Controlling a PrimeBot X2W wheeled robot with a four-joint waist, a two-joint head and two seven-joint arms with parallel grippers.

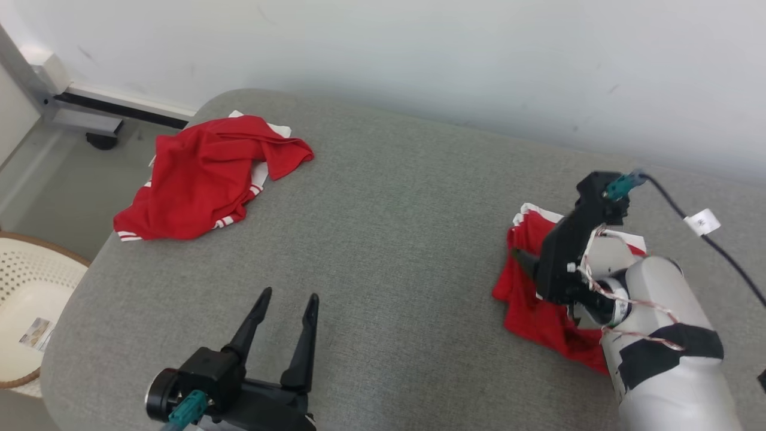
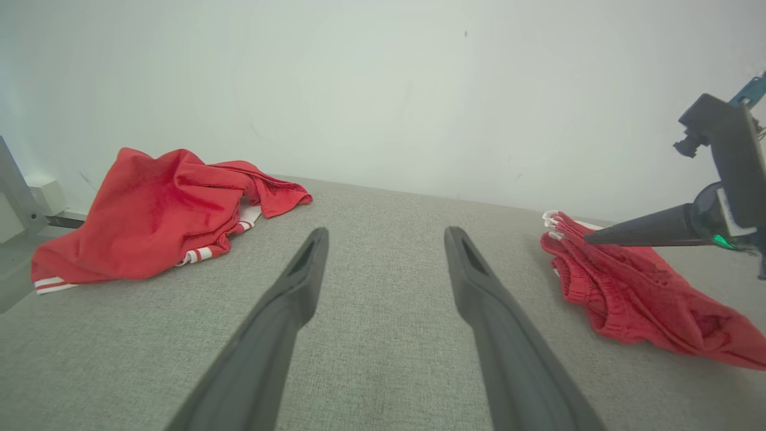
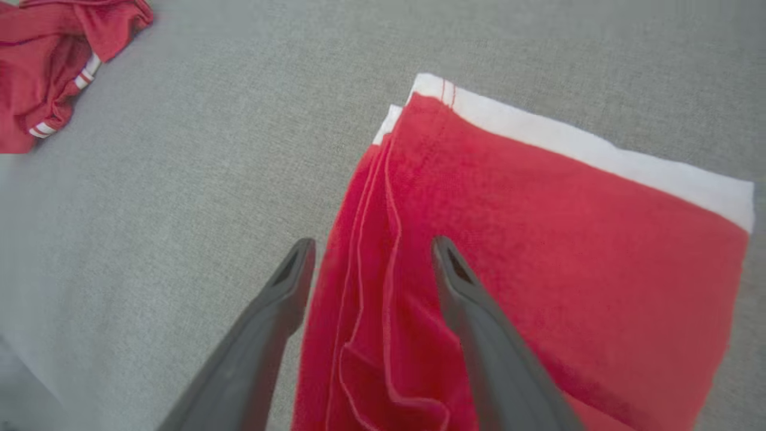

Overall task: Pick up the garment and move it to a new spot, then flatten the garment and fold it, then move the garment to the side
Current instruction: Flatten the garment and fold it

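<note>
A folded red garment with a white band lies on the grey cushion at the right. My right gripper hovers over its layered left edge, open, with one finger on each side of the folds and nothing pinched. From the head view the right gripper points down and left at the cloth. A second red garment with white stripes sits crumpled at the far left corner. My left gripper stands open above bare cushion at the front.
The grey cushion ends at a white wall behind. A white woven basket stands on the floor to the left, past the cushion's edge. A black cable with a white tag trails over the right side.
</note>
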